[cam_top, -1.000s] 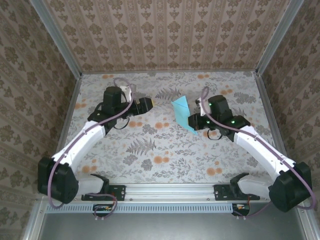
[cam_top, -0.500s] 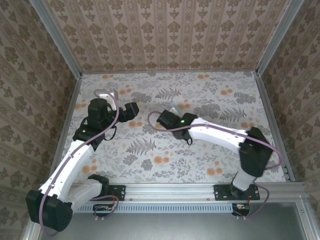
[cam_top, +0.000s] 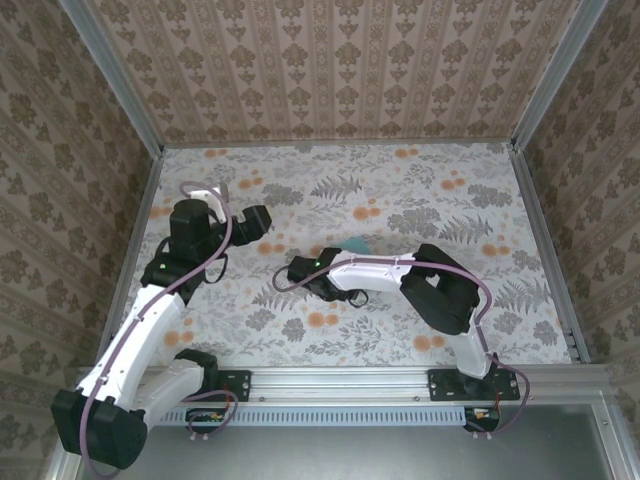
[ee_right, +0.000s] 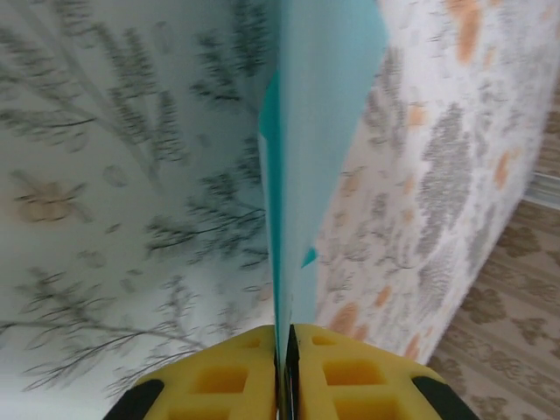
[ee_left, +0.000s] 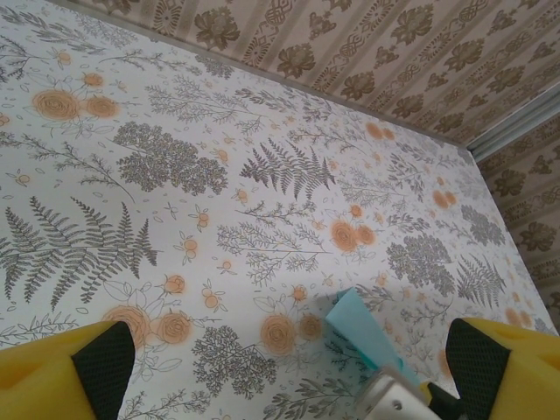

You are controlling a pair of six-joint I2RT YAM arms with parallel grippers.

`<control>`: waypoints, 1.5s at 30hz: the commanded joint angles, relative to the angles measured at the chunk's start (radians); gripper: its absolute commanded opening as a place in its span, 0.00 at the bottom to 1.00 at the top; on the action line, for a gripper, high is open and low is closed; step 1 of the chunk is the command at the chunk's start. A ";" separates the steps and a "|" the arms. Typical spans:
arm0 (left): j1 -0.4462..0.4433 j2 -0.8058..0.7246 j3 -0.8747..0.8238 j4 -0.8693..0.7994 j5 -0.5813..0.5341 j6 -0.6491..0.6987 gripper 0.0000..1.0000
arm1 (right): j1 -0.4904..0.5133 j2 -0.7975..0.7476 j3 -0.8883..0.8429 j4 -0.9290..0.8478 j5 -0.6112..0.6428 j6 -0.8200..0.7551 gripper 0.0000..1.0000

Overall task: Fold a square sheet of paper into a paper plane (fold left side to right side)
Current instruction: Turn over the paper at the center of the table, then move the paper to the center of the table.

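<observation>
Presently the right gripper (ee_right: pixel 284 337) has its yellow pads pressed together on one edge of the turquoise paper (ee_right: pixel 319 131). The paper is seen edge-on in the wrist view and extends away from the fingers over the floral table (cam_top: pixel 400 190). From above, the right arm lies folded across the middle of the table, and a corner of the paper peeks out just beyond its forearm. The left gripper (ee_left: pixel 289 350) hovers over the left part of the table, jaws spread wide with nothing between them. The paper's tip is ahead of it, clear of both fingers. Fold shape: cannot tell.
</observation>
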 commanded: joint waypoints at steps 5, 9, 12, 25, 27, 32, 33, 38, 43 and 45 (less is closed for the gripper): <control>0.010 0.087 -0.016 0.014 0.113 -0.030 0.95 | -0.015 -0.060 0.010 0.033 -0.351 0.008 0.35; 0.010 0.149 -0.022 0.033 0.170 -0.056 0.94 | -0.046 -0.143 -0.027 0.066 -0.464 0.028 0.45; 0.010 0.196 -0.037 0.068 0.218 -0.083 0.93 | -0.074 -0.234 -0.073 0.103 -0.530 0.044 0.51; -0.122 0.535 -0.015 0.308 0.375 -0.197 0.83 | -0.337 -0.665 -0.377 0.404 -0.774 0.181 0.74; -0.162 0.588 0.006 0.341 0.377 -0.209 0.82 | -0.374 -0.709 -0.415 0.456 -0.802 0.198 0.77; -0.225 0.727 0.073 0.390 0.393 -0.226 0.78 | -0.475 -0.805 -0.528 0.562 -0.883 0.256 0.91; -0.233 0.750 0.084 0.396 0.394 -0.229 0.77 | -0.494 -0.822 -0.548 0.580 -0.898 0.268 0.94; -0.265 0.871 0.142 0.435 0.421 -0.245 0.68 | -0.573 -0.935 -0.673 0.706 -0.935 0.325 1.00; -0.278 0.931 0.159 0.490 0.470 -0.260 0.46 | -0.627 -1.006 -0.770 0.816 -0.939 0.376 1.00; -0.279 0.933 0.155 0.503 0.474 -0.254 0.35 | -0.634 -1.015 -0.810 0.873 -0.938 0.365 1.00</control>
